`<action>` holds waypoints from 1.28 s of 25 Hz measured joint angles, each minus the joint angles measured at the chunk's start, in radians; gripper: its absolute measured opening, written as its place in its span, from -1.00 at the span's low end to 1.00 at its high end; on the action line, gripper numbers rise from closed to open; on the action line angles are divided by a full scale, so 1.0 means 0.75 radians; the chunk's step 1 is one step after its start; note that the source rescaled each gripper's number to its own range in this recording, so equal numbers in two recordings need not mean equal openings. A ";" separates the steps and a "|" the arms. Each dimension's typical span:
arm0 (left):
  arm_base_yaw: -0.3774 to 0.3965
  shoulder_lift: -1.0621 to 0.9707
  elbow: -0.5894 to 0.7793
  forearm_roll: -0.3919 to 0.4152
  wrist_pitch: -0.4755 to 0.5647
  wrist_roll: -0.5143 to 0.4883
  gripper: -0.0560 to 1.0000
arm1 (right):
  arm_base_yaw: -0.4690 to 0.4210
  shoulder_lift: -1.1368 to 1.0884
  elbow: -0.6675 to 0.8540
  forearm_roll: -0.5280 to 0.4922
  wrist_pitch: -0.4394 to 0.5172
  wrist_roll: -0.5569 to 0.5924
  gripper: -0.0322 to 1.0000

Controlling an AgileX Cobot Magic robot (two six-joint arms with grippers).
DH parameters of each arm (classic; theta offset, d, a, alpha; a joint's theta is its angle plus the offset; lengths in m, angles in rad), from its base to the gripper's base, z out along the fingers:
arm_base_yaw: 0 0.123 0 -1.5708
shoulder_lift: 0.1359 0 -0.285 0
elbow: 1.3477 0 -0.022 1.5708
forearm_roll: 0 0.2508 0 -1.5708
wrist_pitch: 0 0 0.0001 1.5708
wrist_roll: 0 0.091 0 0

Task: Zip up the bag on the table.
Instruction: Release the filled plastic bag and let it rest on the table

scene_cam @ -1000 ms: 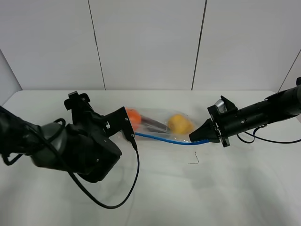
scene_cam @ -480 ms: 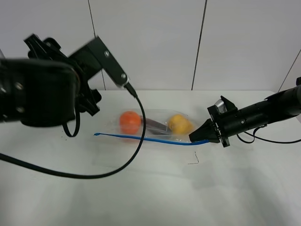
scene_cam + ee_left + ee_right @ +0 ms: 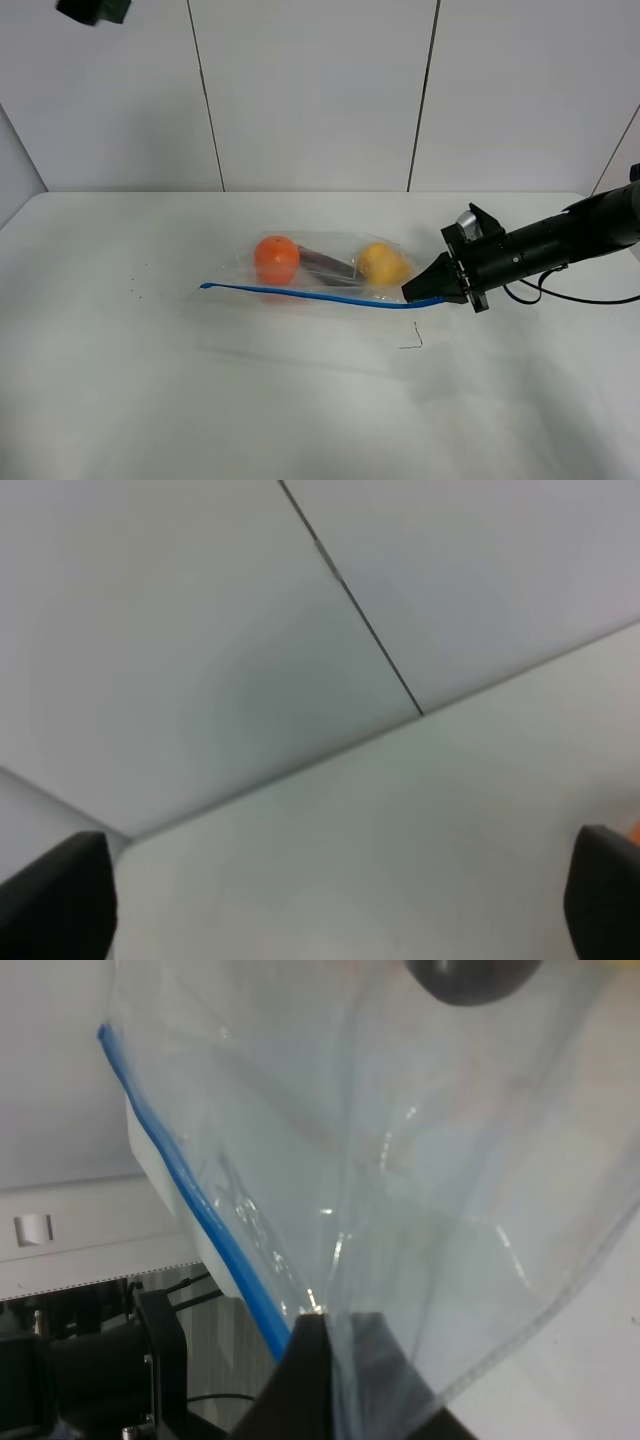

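On the white table (image 3: 150, 400), a little right of its middle in the high view, the bag (image 3: 335, 283) lay with its long side across the view. Its blue zipper strip (image 3: 300, 293) ran along the near edge, from a free end on the left to the right gripper (image 3: 407, 292). Through the clear plastic I saw an orange (image 3: 276, 258), a yellow fruit (image 3: 382, 263) and a dark thing (image 3: 325, 263) between them that I could not identify. I could not tell whether the zipper was closed along its whole length.

The right gripper's fingers were pressed together on the right corner of the bag, at the end of the strip. From the right wrist camera, the dark tips (image 3: 310, 1360) met on the crinkled plastic just beside the blue strip.

The left gripper (image 3: 330, 900) was well apart from the bag. Its wrist view showed two fingers (image 3: 60, 895) spread wide with nothing between them, against the table and the grey wall panels (image 3: 310, 90). From the high camera, only a dark piece of the left arm (image 3: 90, 8) showed at the upper left corner. A small dark mark (image 3: 412, 340) was on the table near the right gripper.
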 joint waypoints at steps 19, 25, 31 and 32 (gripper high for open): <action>0.956 -0.226 -0.101 -0.499 0.217 0.044 1.00 | 0.000 0.000 0.000 -0.005 0.000 -0.020 -0.94; 0.996 -0.357 -0.098 -0.501 0.217 0.017 1.00 | 0.000 0.000 0.000 -0.005 0.000 -0.028 -0.94; 0.996 -0.497 -0.031 -0.502 0.217 0.017 1.00 | 0.000 0.000 0.000 -0.005 0.000 -0.040 -0.94; 0.996 -0.539 0.014 -0.505 0.217 0.017 1.00 | 0.000 0.000 0.000 -0.005 0.000 -0.042 -0.94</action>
